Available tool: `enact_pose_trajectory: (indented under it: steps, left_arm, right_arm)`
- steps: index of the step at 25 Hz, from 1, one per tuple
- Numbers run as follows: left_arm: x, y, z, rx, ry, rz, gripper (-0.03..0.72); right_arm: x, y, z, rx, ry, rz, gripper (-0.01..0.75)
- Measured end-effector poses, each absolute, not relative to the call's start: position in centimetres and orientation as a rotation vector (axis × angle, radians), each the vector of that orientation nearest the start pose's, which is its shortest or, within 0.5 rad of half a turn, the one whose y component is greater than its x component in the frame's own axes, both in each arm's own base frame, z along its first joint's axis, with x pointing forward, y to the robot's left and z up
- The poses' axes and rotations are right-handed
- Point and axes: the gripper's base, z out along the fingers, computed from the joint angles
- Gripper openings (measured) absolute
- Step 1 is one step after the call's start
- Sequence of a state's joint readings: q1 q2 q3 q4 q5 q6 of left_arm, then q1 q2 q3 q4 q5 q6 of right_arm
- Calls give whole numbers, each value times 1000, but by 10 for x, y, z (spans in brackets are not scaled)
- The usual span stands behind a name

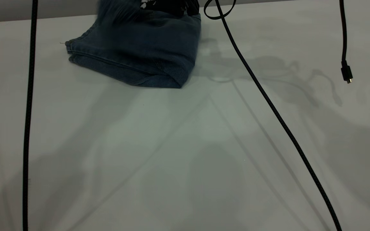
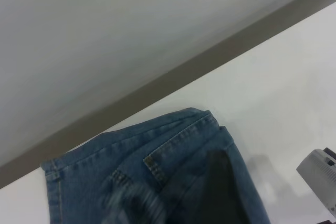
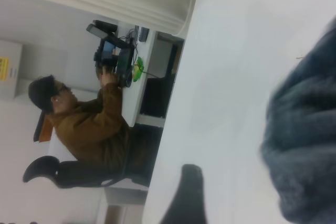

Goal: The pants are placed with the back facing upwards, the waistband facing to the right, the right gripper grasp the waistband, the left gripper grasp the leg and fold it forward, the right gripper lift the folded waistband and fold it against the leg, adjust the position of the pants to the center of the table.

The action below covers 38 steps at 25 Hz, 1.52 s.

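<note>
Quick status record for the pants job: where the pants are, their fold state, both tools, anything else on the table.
pants: folded denim bundle lying at the far edge of the table, left of centre in the exterior view
fold state: layers stacked, one patch pocket facing up; not yet at table centre
left tool: cannot tell; only a dark blur over the pants in its wrist view
right tool: cannot tell; one dark finger shows over bare table beside the denim
other: black cables hang across the table; a seated person in the background
</note>
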<state>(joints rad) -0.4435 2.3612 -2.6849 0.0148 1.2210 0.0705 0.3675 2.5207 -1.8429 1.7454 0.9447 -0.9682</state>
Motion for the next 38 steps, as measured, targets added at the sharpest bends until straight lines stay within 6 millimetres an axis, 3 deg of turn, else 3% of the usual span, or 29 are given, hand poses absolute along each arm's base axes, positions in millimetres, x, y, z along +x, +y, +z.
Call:
enact_pose_trajectory:
  steps: [2, 6, 13, 18, 22, 26, 33, 38]
  left_arm:
    - [463, -217, 349, 605, 2307, -143, 488]
    - [464, -216, 349, 622, 2302, -132, 488]
    - [464, -216, 348, 658, 2293, -116, 488]
    - [467, -218, 339, 662, 2310, -117, 488]
    - [475, -222, 313, 669, 2372, -111, 488]
    - [482, -225, 289, 667, 2421, -106, 488]
    - [493, -228, 228, 693, 2553, -58, 488]
    - [497, -216, 182, 773, 2649, 118, 488]
  right_arm:
    - [467, 251, 114, -125, 2175, 1643, 622]
    - [481, 226, 114, -57, 2178, 1567, 596]
    - [503, 141, 111, 8, 2305, 1363, 575]
    - [512, 65, 135, 51, 2342, 1169, 574]
    - [509, 6, 165, 92, 2375, 976, 573]
    - [497, -40, 196, 136, 2444, 761, 573]
    - [470, -57, 259, 54, 2506, 441, 573]
    - [457, -57, 288, 8, 2479, 388, 573]
